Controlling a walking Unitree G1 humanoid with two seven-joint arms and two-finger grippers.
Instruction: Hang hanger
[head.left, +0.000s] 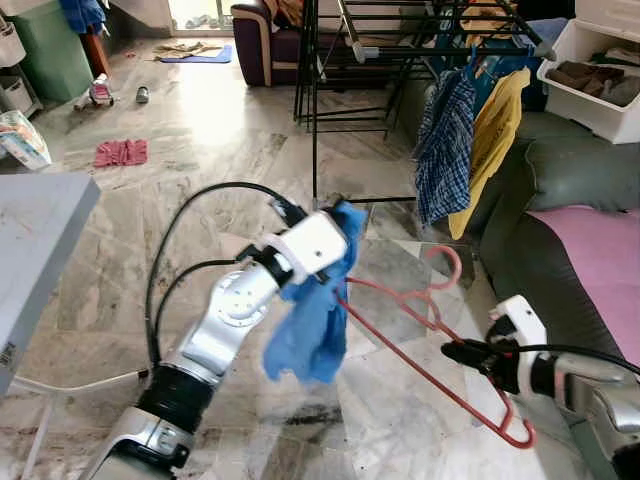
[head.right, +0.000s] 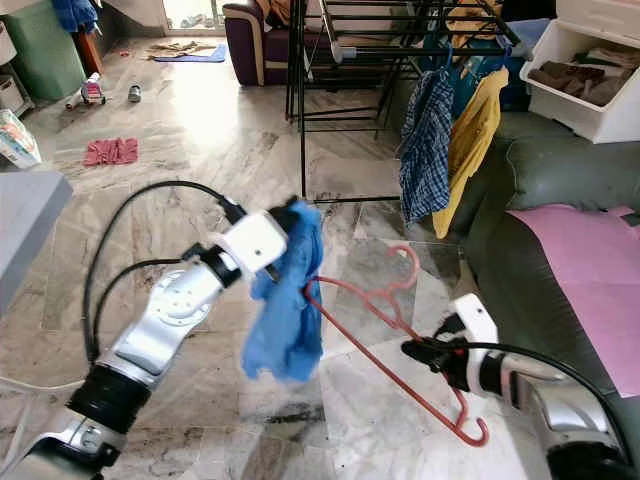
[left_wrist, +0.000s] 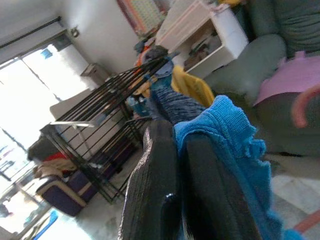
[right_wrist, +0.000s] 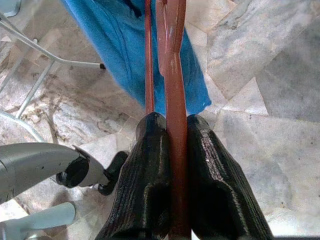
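I stood in a lived-in home, in what looked like its sitting room. A marble floor (head.left: 200, 130) spread before me, with a pink cloth (head.left: 120, 152) and a small toy (head.left: 100, 93) scattered on it. A black drying rack (head.left: 350, 60) held a plaid shirt (head.left: 440, 150) and a yellow garment (head.left: 492, 130). A grey sofa (head.left: 560, 170) with a pink cover (head.left: 600, 250) stood on my right, and a purple armchair (head.left: 262, 40) farther back.

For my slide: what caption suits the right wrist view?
Right pincer shut on red hanger, blue cloth hanging beyond.
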